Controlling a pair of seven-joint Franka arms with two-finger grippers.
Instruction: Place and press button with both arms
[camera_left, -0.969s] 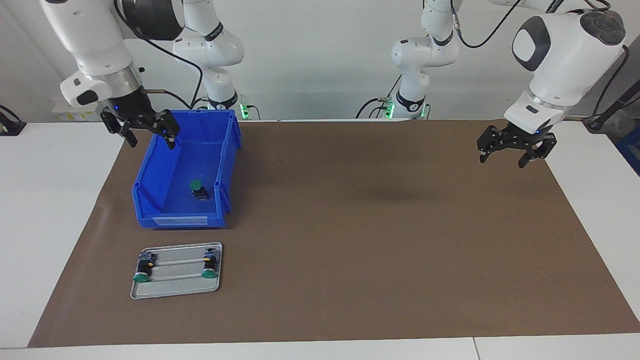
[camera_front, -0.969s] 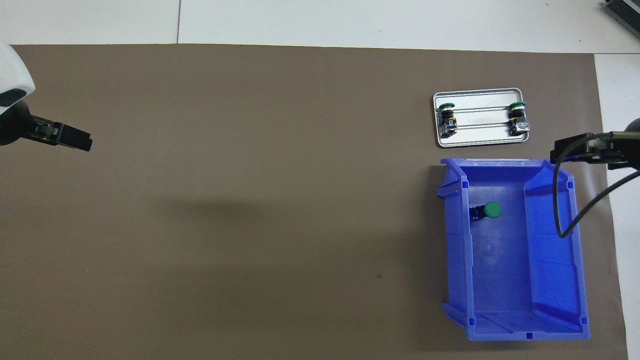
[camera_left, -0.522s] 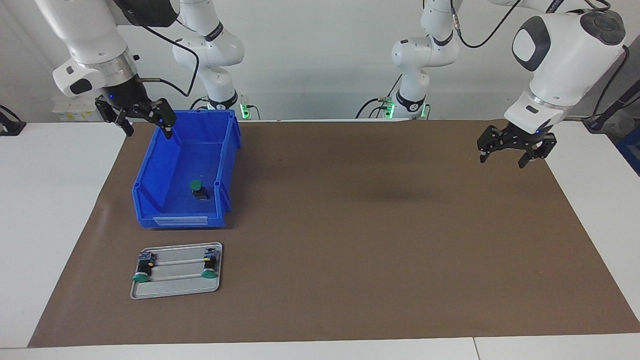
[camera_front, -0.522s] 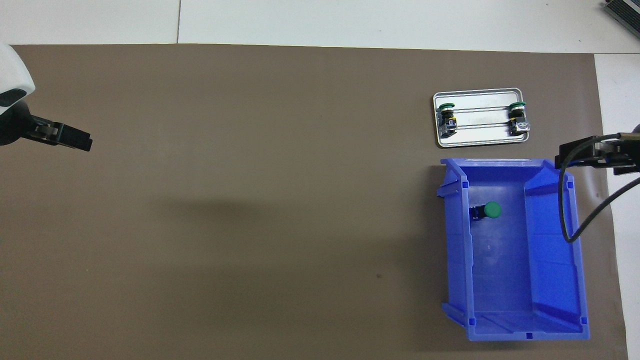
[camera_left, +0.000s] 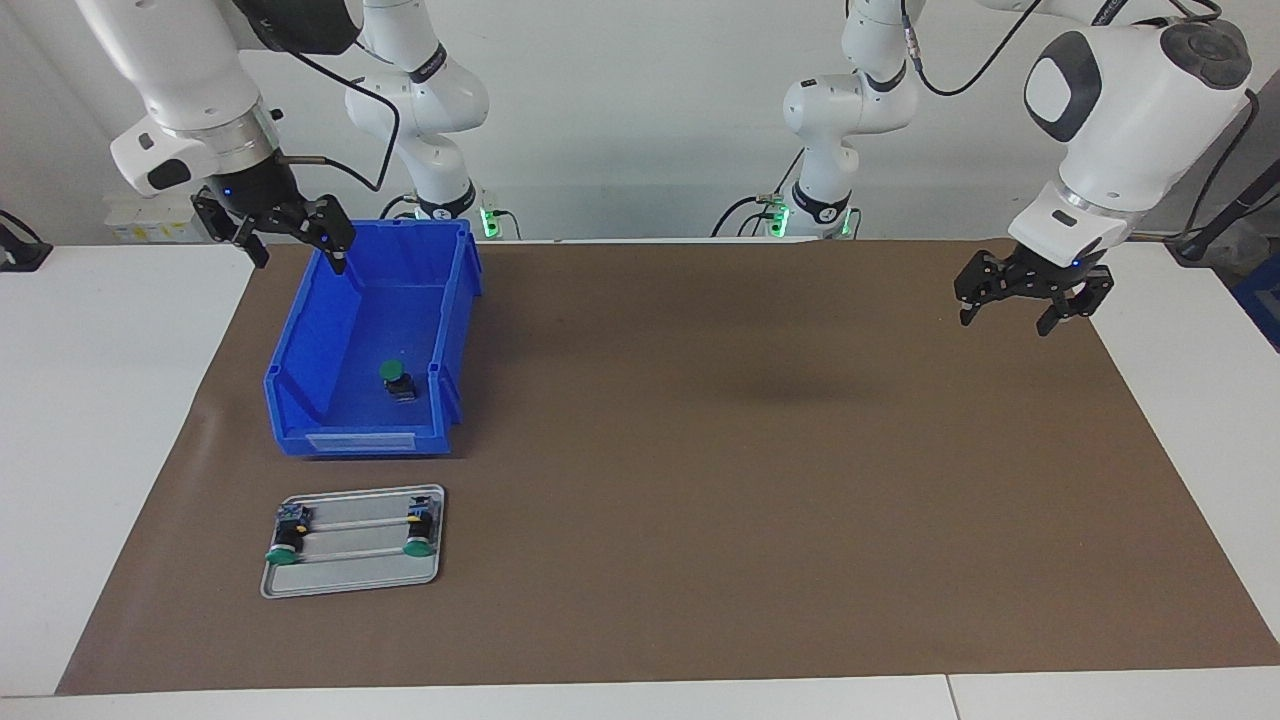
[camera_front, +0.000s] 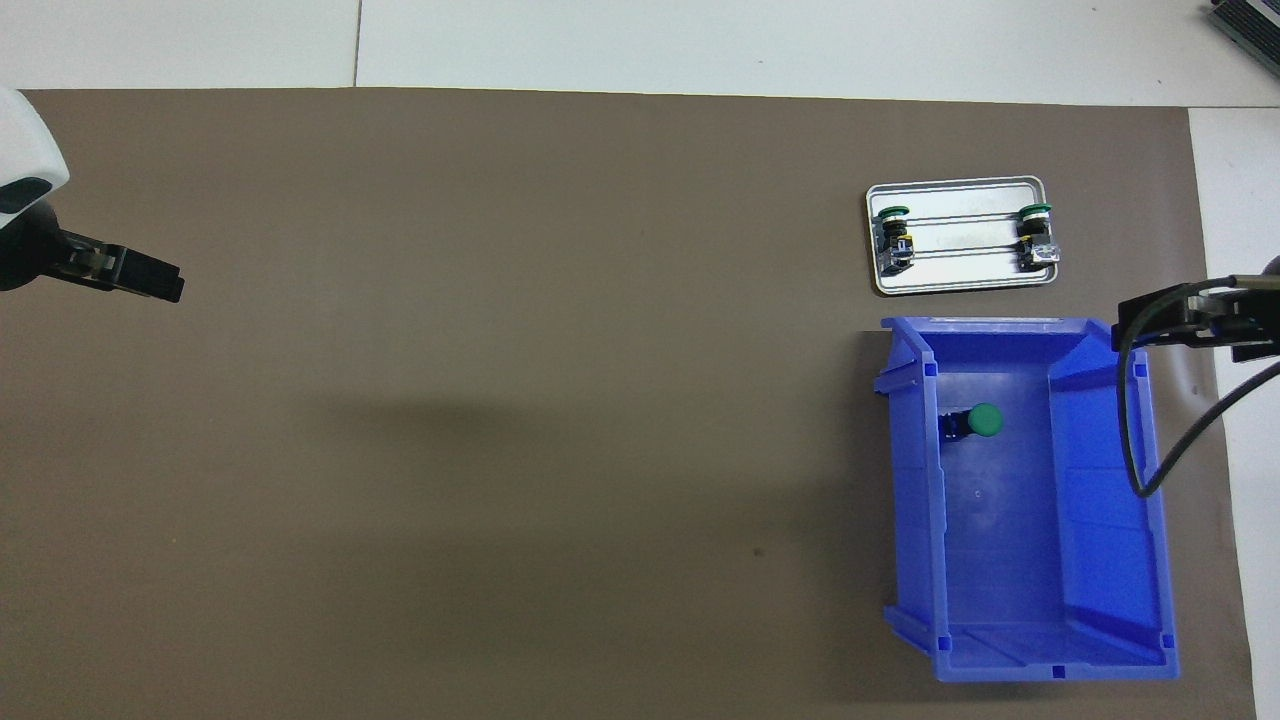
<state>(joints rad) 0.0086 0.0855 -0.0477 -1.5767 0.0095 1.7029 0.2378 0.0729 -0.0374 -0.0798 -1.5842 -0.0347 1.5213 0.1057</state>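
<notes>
One green-capped button (camera_left: 397, 378) stands in the blue bin (camera_left: 310, 340), toward its end farther from the robots; it also shows in the overhead view (camera_front: 985, 420). My right gripper (camera_left: 300, 262) hangs open and empty in the air over the bin's wall at the right arm's end of the table, also seen from overhead (camera_front: 1135, 322). My left gripper (camera_left: 1005, 322) waits open and empty over the brown mat at the left arm's end, also seen from overhead (camera_front: 165, 287). Two identical buttons (camera_left: 285, 545) (camera_left: 418, 540) lie on a metal tray (camera_left: 350, 578).
The metal tray (camera_front: 960, 285) lies on the mat, farther from the robots than the bin (camera_front: 1100, 500). The brown mat (camera_left: 700, 450) covers most of the white table. A black cable (camera_front: 1130, 420) hangs from the right arm over the bin.
My right gripper has risen and drawn back a little toward the right arm's end of the table, staying open. The left arm and the buttons have not moved.
</notes>
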